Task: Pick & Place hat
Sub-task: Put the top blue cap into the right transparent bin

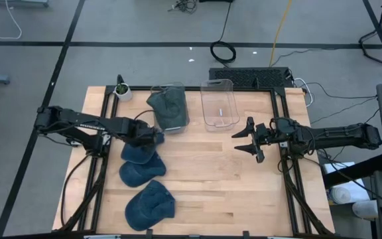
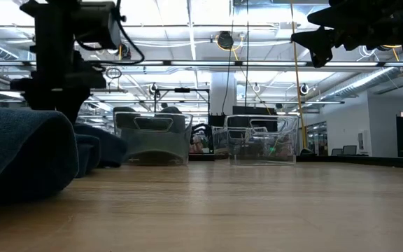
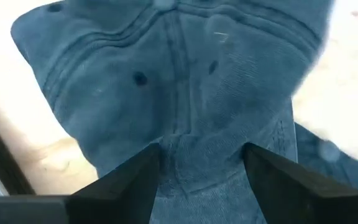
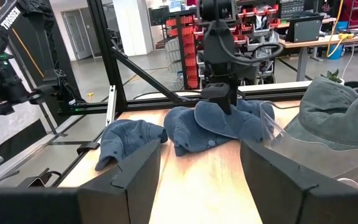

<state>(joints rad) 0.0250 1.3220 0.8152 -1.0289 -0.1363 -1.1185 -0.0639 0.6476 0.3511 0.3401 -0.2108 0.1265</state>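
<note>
On a robot arm reads "TROSSEN"; left hand gapes over a hat.

Two black jointed arms, white lettering on the left arm, dark wedge-shaped fingers.

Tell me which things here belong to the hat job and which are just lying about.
In the job: three hats on the table, hat in bin, empty bin, left gripper, right gripper.
Lying about: potted plant, cable coil.
</note>
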